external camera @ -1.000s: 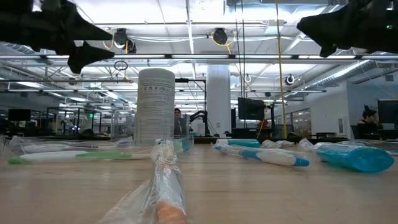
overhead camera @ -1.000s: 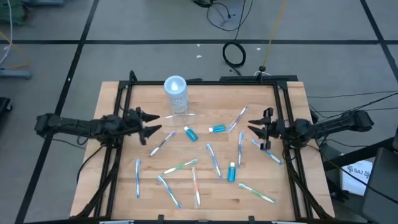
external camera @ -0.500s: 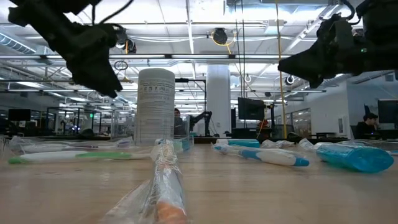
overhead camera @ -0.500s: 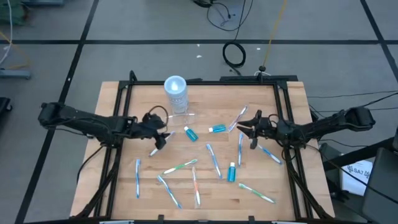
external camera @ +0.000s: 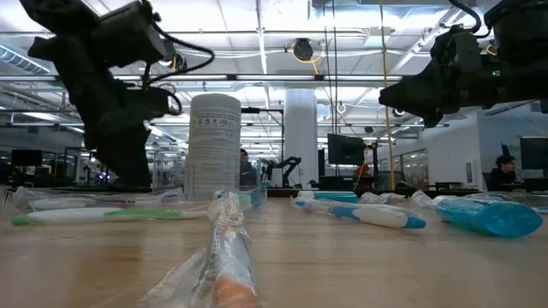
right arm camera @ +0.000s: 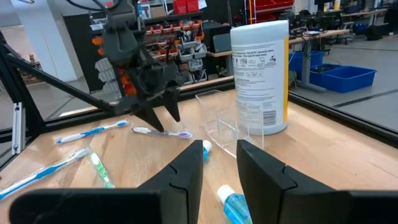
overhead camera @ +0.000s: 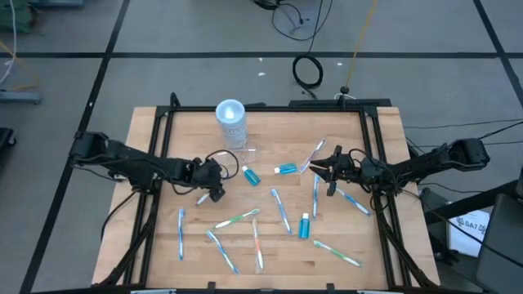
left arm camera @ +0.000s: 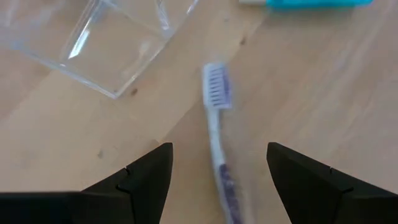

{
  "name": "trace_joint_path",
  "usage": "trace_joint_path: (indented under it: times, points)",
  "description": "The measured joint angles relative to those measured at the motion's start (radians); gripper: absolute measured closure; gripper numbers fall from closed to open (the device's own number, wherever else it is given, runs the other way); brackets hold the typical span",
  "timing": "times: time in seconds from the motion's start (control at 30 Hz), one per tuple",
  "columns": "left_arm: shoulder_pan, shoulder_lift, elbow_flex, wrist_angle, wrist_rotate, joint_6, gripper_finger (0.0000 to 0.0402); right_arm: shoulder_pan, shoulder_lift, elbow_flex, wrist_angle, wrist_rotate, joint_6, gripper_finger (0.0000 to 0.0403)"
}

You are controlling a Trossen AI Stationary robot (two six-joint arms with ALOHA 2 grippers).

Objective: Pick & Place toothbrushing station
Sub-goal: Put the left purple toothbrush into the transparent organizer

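The toothbrushing station stands at the table's far middle: a tall white cylinder with a pale round top and, on its near side, a low clear tray part. It also shows in the low view and the right wrist view. My left gripper is open and tipped down just near-left of the tray. Its fingers stand on either side of a purple toothbrush lying on the table, and the tray's corner lies just beyond them. My right gripper is open and empty above the table's right part, pointing at the station.
Several thin toothbrushes and small teal tubes lie scattered over the wooden table. One tube and a toothbrush lie right by my right gripper. Black frame rails run along the table's sides.
My left gripper has moved toward the table's right and near edges and tipped down, coming over the purple toothbrush beside the clear tray. My right gripper has moved a little toward the table's left. The station has not moved.
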Motion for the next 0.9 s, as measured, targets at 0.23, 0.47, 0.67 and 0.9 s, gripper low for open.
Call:
trace_joint_path:
  times: [0.23,0.47,0.67,0.9]
  points:
    - [0.019,0.057,0.0,0.065,0.023,0.014,0.0133,0.0,0.0,0.001,0.0,0.0,-0.002,0.0314]
    - [0.036,0.064,0.0,0.073,0.002,0.056,0.0145,0.0,0.0,0.001,-0.005,0.0,-0.003,0.0314]
    - [0.039,0.064,0.0,0.073,0.025,0.061,0.0219,0.0,0.0,0.002,-0.009,0.0,-0.003,0.0314]
    - [0.037,0.064,0.0,0.073,0.059,0.059,0.0311,0.0,0.0,0.002,-0.009,0.0,-0.004,0.0314]
